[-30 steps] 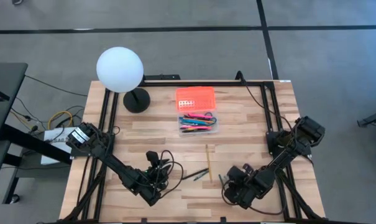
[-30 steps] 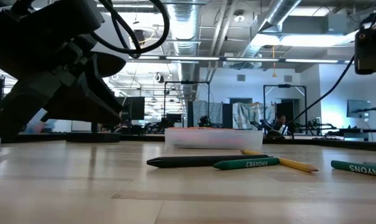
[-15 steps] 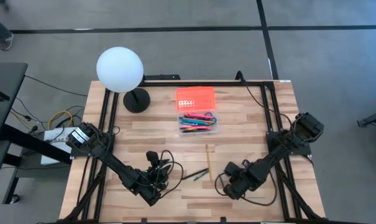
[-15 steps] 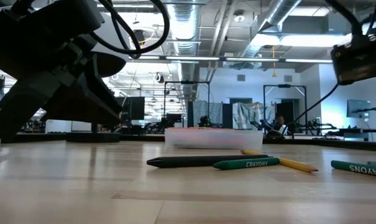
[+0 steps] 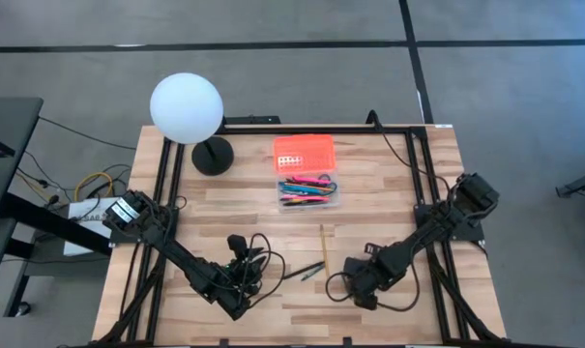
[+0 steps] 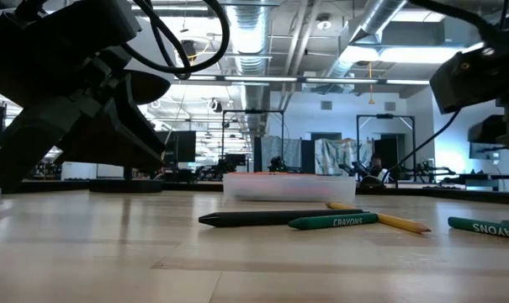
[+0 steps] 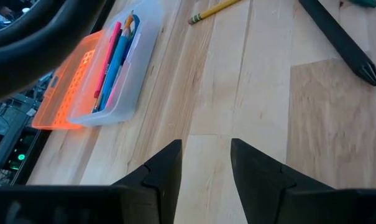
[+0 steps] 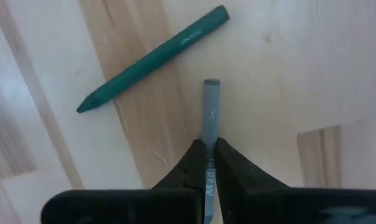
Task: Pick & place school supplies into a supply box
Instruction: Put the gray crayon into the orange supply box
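Observation:
The supply box's clear base (image 5: 308,191) holds several pens, and its orange lid (image 5: 304,153) lies open behind it. A pencil (image 5: 323,251), a black crayon (image 6: 271,217) and a green crayon (image 6: 334,221) lie on the table in front of the box. My right gripper (image 8: 208,144) is low over the near right part of the table, shut on a grey crayon (image 8: 210,106). Another green crayon (image 8: 153,59) lies just left of it. My left gripper (image 7: 206,165) waits open, low over the near left of the table (image 5: 244,282). My right gripper pinches the grey crayon between its two fingers, by the crayon's long sides (image 8: 209,140). The crayon runs forward along the fingers, and its flat free end (image 8: 211,83) sticks out past the fingertips. I cannot tell whether it rests on the table.
A white globe lamp (image 5: 187,108) on a black base (image 5: 213,155) stands at the far left of the table. Black frame rails (image 5: 166,184) run along both sides of the table top, and cables loop beside each gripper.
My right gripper has moved slightly toward the table's far edge, and its arm now shows lower in the low view. My left arm and the supplies on the table have kept still.

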